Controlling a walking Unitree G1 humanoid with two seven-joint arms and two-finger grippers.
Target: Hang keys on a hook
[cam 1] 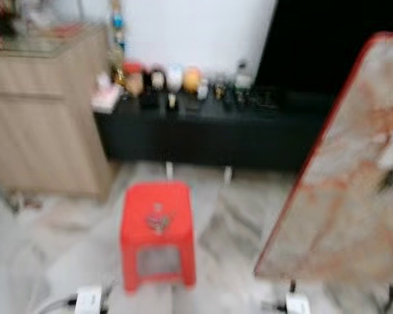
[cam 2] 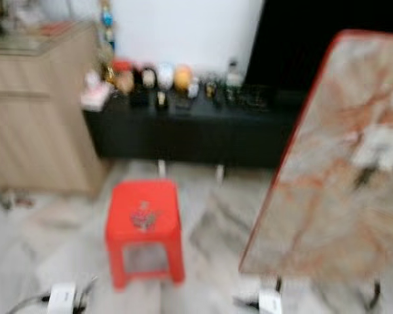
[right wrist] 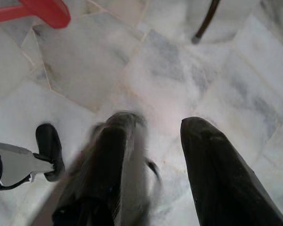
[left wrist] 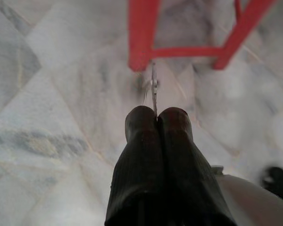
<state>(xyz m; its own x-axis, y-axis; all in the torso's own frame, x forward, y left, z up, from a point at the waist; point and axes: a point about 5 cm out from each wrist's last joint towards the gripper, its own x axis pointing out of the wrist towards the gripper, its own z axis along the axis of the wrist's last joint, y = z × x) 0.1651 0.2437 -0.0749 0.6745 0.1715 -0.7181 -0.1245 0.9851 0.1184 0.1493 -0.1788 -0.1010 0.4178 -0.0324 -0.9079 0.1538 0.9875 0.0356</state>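
The keys (cam 1: 158,218) lie as a small metallic bunch near the middle of the top of a red plastic stool (cam 1: 158,233), clear of its edges; blur hides any detail, and no writing or label can be read anywhere. The stool stands on pale marble floor (cam 1: 72,242) with open floor on all sides of it. Beyond it a low black cabinet (cam 1: 203,134) carries a row of small figurines (cam 1: 173,80) along its top, against a white wall. A beige wooden sideboard (cam 1: 42,118) stands at the left, and a tilted marble-patterned tabletop with a red rim (cam 1: 347,176) stands close on the right, leaving a strip of floor between its edge and the stool.

The left gripper (left wrist: 156,114) hangs low over the floor near a stool leg, its two black fingers pressed together. The right gripper (right wrist: 155,132) hangs over bare marble with its fingers spread apart, holding nothing.
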